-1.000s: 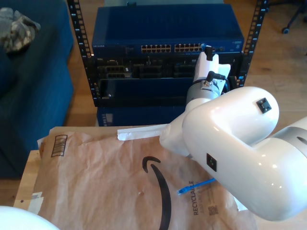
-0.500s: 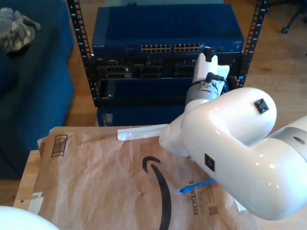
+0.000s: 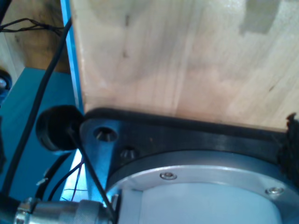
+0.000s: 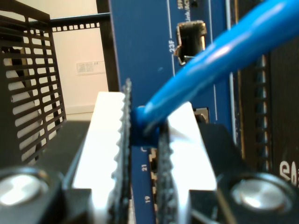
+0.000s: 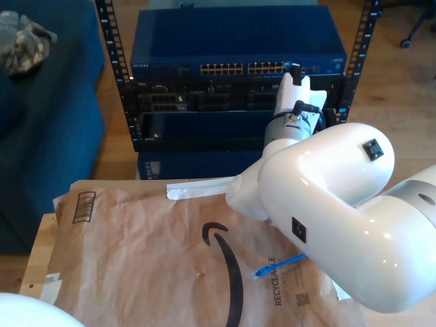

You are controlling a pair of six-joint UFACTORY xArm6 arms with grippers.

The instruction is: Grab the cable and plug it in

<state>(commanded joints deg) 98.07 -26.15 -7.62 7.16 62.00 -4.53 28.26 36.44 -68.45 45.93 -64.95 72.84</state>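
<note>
You have my second pincer (image 4: 142,154) clamped on the glossy blue cable (image 4: 219,56), its white serrated pads (image 4: 105,140) pinching the plug end against the blue switch (image 5: 238,41) face, where port numbers "19" and "21" read. The cable's other plug lies on crinkled brown paper (image 5: 136,252) printed "RECYCLABLE". My first pincer is wide open.

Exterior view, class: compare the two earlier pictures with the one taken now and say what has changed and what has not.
Almost nothing. The arm at the rack shifts very slightly, with no clear direction, and my second gripper stays at the blue switch near the port row. Nothing was taken hold of or let go: the gripper remains shut on the cable. The cable's free end lies unmoved on the brown paper.
</note>
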